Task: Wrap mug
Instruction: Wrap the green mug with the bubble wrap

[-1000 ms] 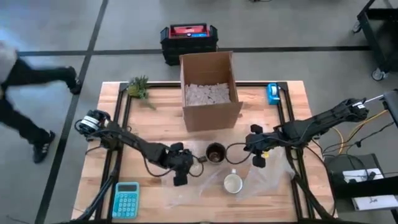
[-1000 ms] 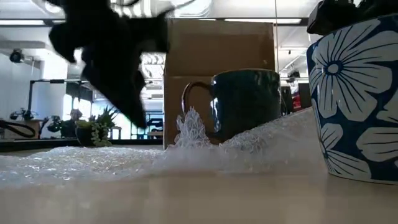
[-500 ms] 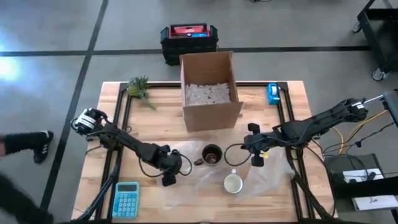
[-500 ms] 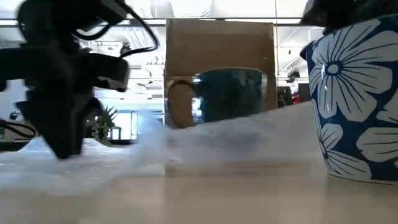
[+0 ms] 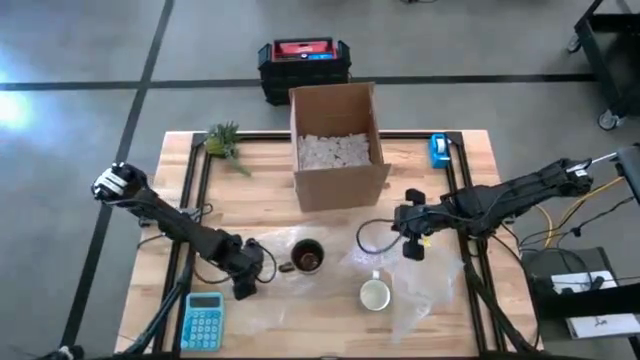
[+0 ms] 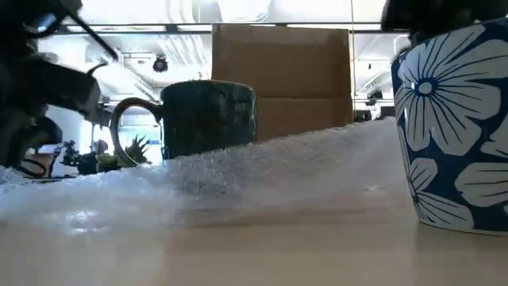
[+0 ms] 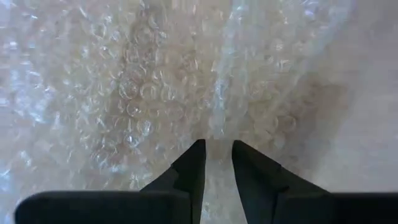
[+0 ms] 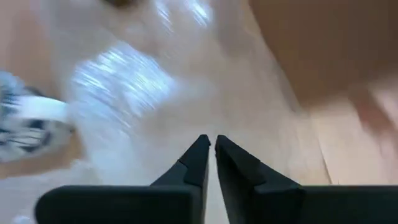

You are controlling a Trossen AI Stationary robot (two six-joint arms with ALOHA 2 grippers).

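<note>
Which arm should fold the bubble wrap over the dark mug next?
Probably the left: its gripper is open just over the bubble wrap right beside the dark mug. The right gripper sits farther off, nearly closed.

Cardboard box [image 5: 337, 143] w/ filler, plant [image 5: 224, 141], calculator [image 5: 202, 319], tape dispenser [image 5: 438, 150], toolbox [image 5: 303, 66].
</note>
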